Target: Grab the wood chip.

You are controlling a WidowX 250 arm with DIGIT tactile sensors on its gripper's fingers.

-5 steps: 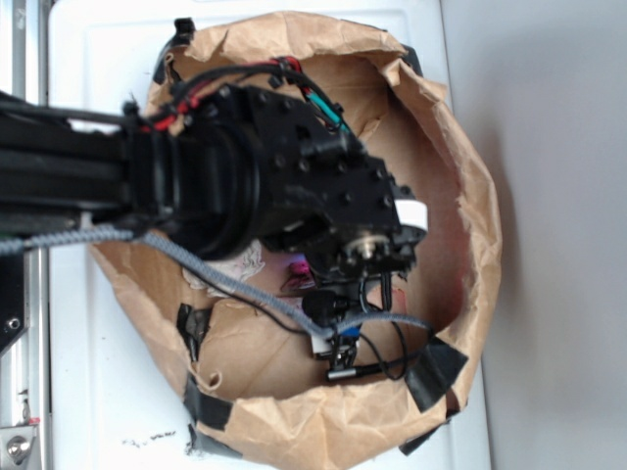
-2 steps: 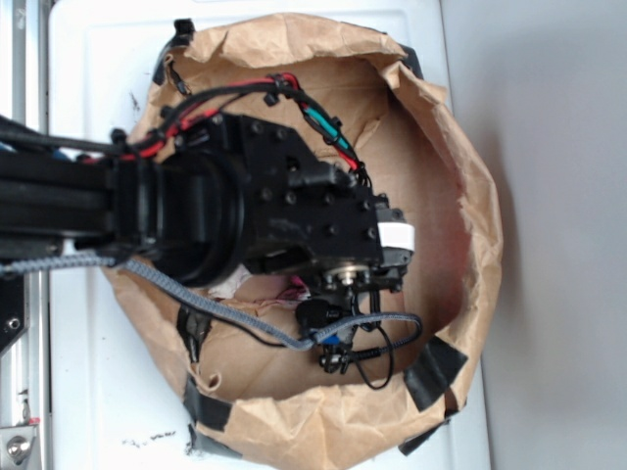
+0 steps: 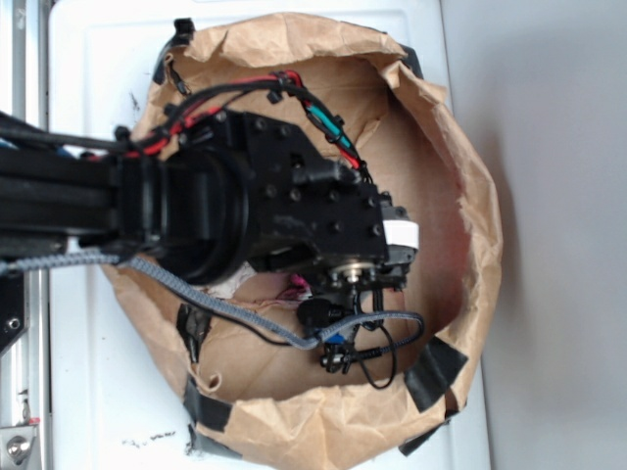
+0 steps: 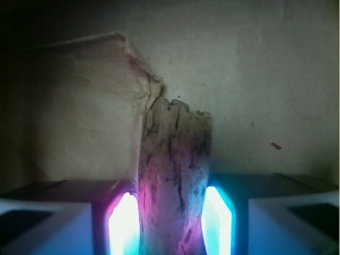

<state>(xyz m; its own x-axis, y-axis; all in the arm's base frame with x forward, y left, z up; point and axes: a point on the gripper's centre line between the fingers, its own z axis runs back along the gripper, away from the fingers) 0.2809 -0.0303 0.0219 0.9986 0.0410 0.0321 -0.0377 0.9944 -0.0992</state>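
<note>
In the wrist view the wood chip (image 4: 175,154), a pale brown sliver with dark grain streaks and a rough top end, stands upright between my gripper's (image 4: 171,215) two glowing fingertips. The pink-lit pad (image 4: 124,223) presses its left edge and the cyan-lit pad (image 4: 217,220) its right edge, so the gripper is shut on it. In the exterior view the black arm covers the chip. Only a pink glow under the wrist marks the gripper (image 3: 296,286), low inside the brown paper bag (image 3: 470,225).
A torn brown paper flap (image 4: 85,101) lies behind and left of the chip. The crumpled bag walls ring the arm, held by black tape patches (image 3: 431,372). A grey braided cable (image 3: 196,294) and thin black wires (image 3: 377,352) hang below the wrist. White surface (image 3: 98,372) surrounds the bag.
The arm's wrist has drawn back a little to the left and sunk lower in the bag. The dangling wires shifted with it. In the last half second it barely moved.
</note>
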